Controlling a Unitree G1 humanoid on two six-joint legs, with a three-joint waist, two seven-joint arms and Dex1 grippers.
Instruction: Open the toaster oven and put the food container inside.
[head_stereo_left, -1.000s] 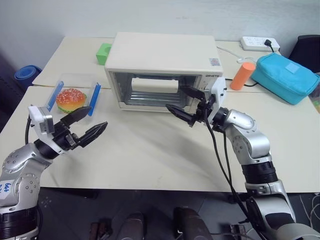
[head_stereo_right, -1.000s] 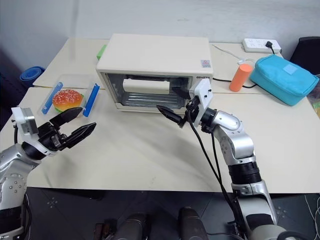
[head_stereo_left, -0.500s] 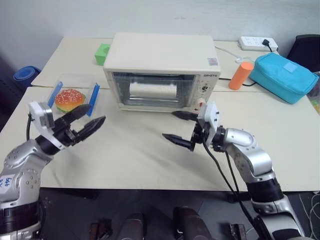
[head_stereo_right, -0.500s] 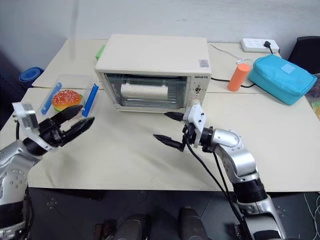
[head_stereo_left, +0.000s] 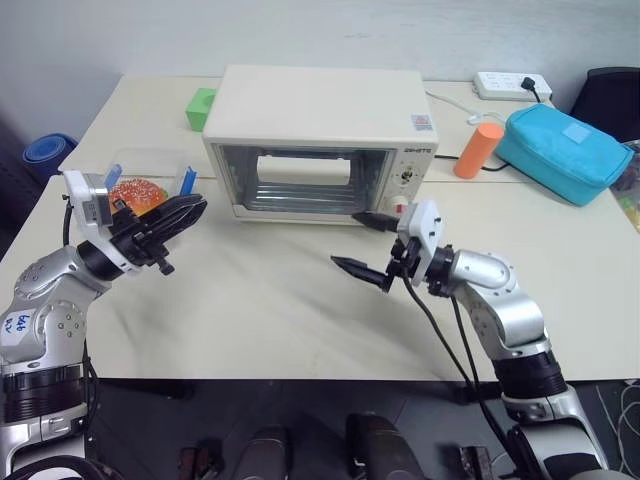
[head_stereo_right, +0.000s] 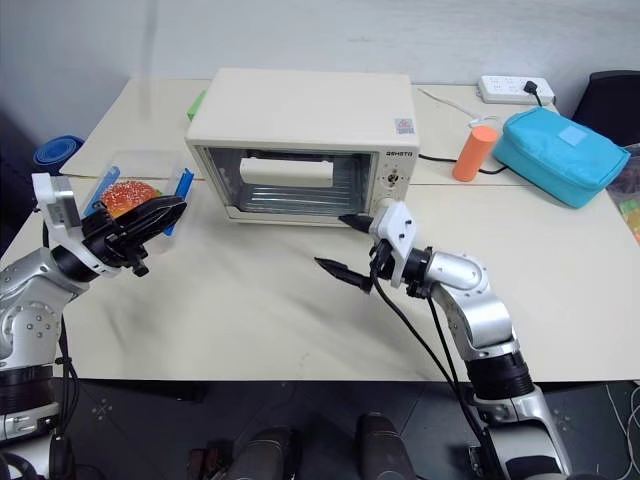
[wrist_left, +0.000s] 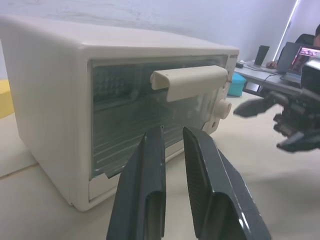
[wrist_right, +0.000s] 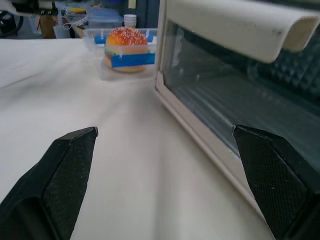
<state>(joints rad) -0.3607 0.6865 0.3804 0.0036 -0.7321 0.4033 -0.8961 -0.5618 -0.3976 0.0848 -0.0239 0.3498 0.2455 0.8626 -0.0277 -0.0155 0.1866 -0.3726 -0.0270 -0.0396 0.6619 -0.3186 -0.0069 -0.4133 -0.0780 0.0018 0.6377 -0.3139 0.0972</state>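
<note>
Nothing done yet, I reckon: oven (head_stereo_left: 318, 140) door looks shut, burger box (head_stereo_right: 130, 192) on the table beside it, my left gripper (wrist_left: 172, 185) nearly closed and empty, right gripper (head_stereo_left: 365, 245) wide open

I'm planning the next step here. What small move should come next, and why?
Probably bring the right pincer up to the bar handle of the toaster oven. Its door is shut, the food container sits on the table beside it, and that pincer hangs open just before the door, holding nothing.
</note>
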